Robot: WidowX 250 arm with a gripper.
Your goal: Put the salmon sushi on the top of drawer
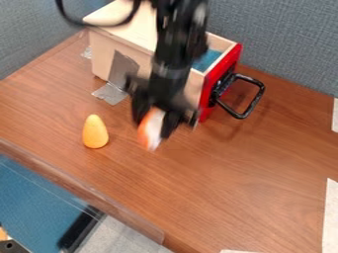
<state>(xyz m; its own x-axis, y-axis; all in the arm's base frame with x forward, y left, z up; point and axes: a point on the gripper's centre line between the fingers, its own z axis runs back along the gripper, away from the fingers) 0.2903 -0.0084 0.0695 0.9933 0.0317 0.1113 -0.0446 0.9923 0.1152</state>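
The light is fairly bright and quite even, and it seems to come from above. On the wooden surface (pixel 264 168) it lies softly, with a weak sheen near the middle. The top of the wooden box (pixel 122 15) receives much light and looks pale. Below the black handle (pixel 255 101) there is a faint shadow with soft borders on the surface. The yellow object (pixel 95 132) shows gentle shading and has quite a clear outline. The gripper (pixel 153 129) and the salmon sushi (pixel 150 132) are strongly blurred, so their edges are smeared, and the black arm (pixel 173 54) above is blurred too.
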